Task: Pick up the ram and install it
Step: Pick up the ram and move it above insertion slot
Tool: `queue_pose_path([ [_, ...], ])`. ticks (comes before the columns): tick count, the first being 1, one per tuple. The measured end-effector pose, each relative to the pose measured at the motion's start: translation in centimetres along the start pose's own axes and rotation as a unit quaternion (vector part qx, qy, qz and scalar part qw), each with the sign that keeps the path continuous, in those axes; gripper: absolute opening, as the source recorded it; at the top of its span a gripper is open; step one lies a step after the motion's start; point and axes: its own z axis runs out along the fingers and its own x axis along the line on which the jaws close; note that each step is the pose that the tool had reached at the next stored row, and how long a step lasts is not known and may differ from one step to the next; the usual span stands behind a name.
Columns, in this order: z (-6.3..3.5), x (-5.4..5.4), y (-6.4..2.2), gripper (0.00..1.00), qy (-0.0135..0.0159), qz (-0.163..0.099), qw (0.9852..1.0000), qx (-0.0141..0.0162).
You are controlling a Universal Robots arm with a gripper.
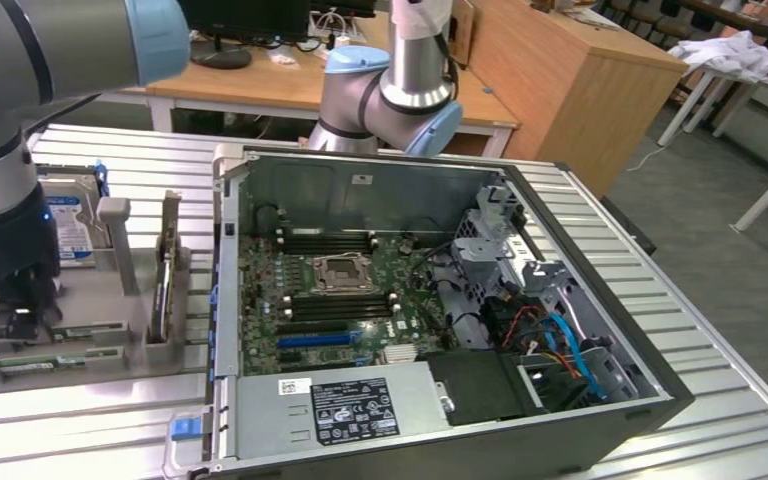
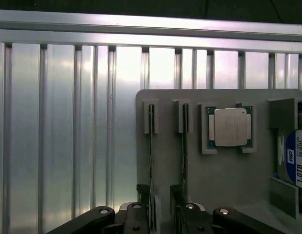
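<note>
From the exterior view's left to its right, a blue-labelled hard drive (image 1: 75, 228), a gray parts holder (image 1: 95, 300) and an open computer case (image 1: 344, 190) are sitting on the ribbed metal table (image 1: 711, 335). I am hovering my gripper (image 1: 11, 325) (image 2: 160, 214) low over the holder, fingers partly open and clasping nothing. The ram (image 2: 151, 146) is standing on edge in its slot, apparently between my fingertips, beside its twin (image 2: 184, 146) and a silver CPU chip (image 2: 230, 126).

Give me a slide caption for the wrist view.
Open end effector at two ram sticks standing edge-on in a gray tray, beside a CPU and a blue-labelled hard drive.
</note>
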Motion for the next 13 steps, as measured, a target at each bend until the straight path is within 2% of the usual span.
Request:
queue_pose_path([
  [13,1.77,0.2,-0.02,0.31,0.0,0.0,1.0,0.0],
])
